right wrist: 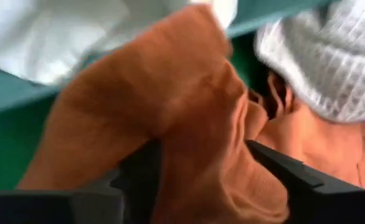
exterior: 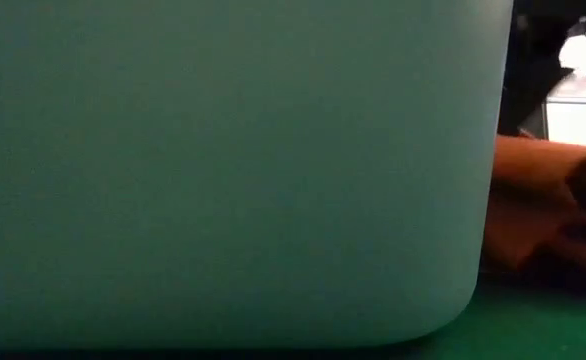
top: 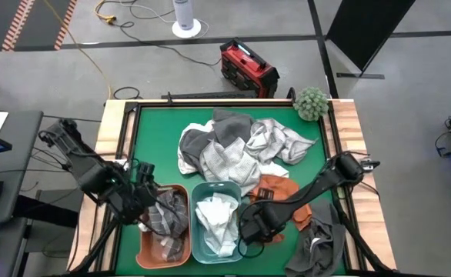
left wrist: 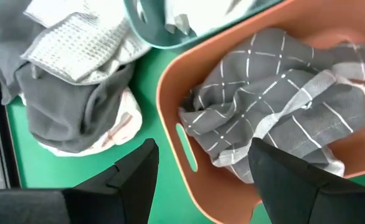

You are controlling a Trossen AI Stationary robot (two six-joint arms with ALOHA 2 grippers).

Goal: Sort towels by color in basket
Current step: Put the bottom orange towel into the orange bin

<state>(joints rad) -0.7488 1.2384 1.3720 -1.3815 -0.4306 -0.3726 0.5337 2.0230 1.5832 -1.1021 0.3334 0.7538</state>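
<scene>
Right gripper [top: 250,225] low at the near side of the green table [top: 152,131], just beside the teal basket [top: 202,250], fingers spread either side of a fold of the rust-orange towel [right wrist: 189,118]; cloth sits between them but they do not look pressed onto it yet, so no grip to speak of. Rest of that towel lies on the table to the right of the teal basket, touching a white waffle towel [right wrist: 338,62]. Left gripper [top: 145,201] hovers over the rim of the orange basket [left wrist: 170,93], fingers spread, holding nothing; grey plaid towel [left wrist: 282,106] lies inside that basket. White towels [top: 218,219] fill the teal one. Unsorted heap [top: 241,146] of greys and whites at table centre. To do this step well, judged: close fully on the thick fold rather than a thin edge, lift straight up until the tail clears the teal wall, and watch that the waffle towel is not dragged along. No third basket in view; the destination for orange cannot be told
</scene>
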